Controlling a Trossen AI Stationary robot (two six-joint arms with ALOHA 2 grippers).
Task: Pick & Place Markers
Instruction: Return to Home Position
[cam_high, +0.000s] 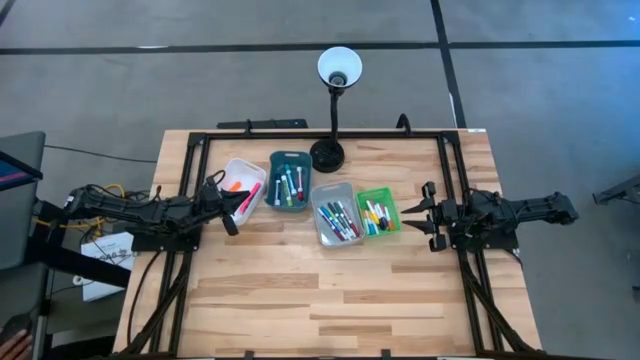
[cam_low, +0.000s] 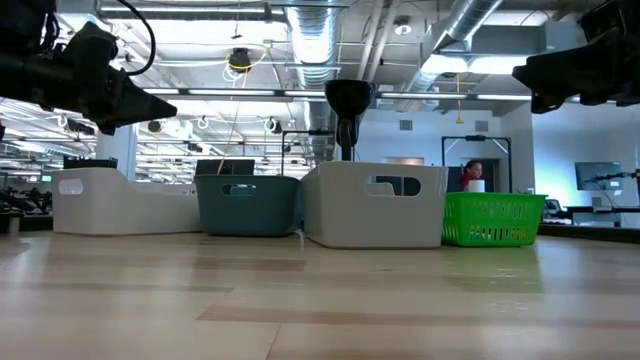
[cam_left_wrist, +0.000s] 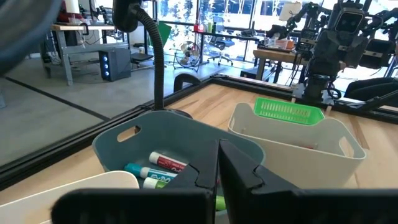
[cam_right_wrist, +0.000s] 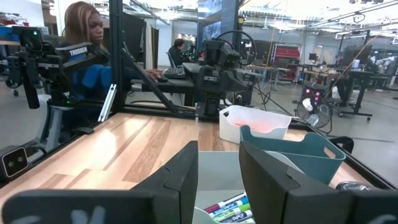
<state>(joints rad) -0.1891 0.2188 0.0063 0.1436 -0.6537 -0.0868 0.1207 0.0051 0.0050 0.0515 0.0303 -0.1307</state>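
Note:
Markers lie in four trays in a row across the table: a white tray (cam_high: 240, 170) with pink and orange ones (cam_high: 245, 195), a teal tray (cam_high: 290, 160) with several (cam_high: 290, 186), a grey tray (cam_high: 322, 235) with several (cam_high: 338, 220), and a green basket (cam_high: 392, 200) with several (cam_high: 374, 215). My left gripper (cam_high: 222, 205) hangs shut above the table at the white tray's left side, pointing level at the teal tray (cam_left_wrist: 124, 146). My right gripper (cam_high: 408, 213) hangs open just right of the green basket, with nothing between its fingers (cam_right_wrist: 186, 168).
A black desk lamp (cam_high: 332, 110) stands behind the trays at the far edge, its white shade reaching beyond the table. A black frame (cam_high: 445, 180) runs along the table's sides. Bare wood lies toward the near edge. People sit at desks (cam_right_wrist: 87, 50) beyond the table.

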